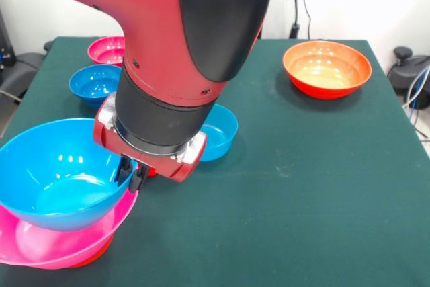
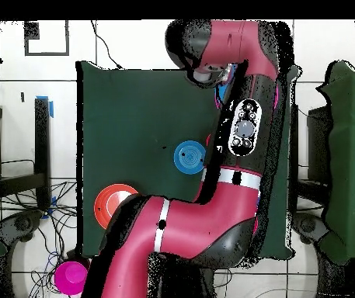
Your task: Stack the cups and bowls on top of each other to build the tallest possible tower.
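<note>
I am reaching down at the lower left of the front view, my jaws (image 1: 132,174) pinching the right-hand rim of the large light blue bowl (image 1: 57,176), narrow, one dark finger on each side of the wall. That bowl is sitting tilted inside the huge hot pink bowl (image 1: 54,243), and the two are making the tower at the lower left corner of the green bench (image 1: 302,186). Something orange-red is peeking out under the pink one; I cannot tell what. Only the front view is showing this grasp: overhead, my own arm (image 2: 238,147) is covering the tower. The front view is also showing a small blue bowl (image 1: 222,132) partly behind my wrist, another blue bowl (image 1: 94,84) and a magenta bowl (image 1: 107,50) at upper left, and an orange bowl (image 1: 327,68) at upper right. Overhead, a magenta bowl (image 2: 71,275) is lying off the bench at lower left.
</note>
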`<state>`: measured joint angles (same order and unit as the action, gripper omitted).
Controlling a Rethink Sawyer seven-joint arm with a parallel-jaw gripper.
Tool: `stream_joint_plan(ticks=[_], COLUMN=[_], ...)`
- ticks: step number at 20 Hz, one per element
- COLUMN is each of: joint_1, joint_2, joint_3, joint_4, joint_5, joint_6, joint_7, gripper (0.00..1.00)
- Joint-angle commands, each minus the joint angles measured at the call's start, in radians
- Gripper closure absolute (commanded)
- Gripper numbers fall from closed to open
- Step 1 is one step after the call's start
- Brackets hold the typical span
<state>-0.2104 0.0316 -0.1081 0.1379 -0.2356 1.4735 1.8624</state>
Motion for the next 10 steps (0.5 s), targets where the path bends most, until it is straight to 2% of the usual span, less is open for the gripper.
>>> stream_joint_plan(ticks=[1, 10], joint_1=[-0.014, -0.020], joint_2=[-0.005, 0.023], joint_3=[0.035, 0.039], joint_4=[0.000, -0.056], joint_5=[-0.019, -0.021], joint_6=[-0.042, -0.039], joint_7=[-0.337, -0.366], gripper=[1.00, 1.00])
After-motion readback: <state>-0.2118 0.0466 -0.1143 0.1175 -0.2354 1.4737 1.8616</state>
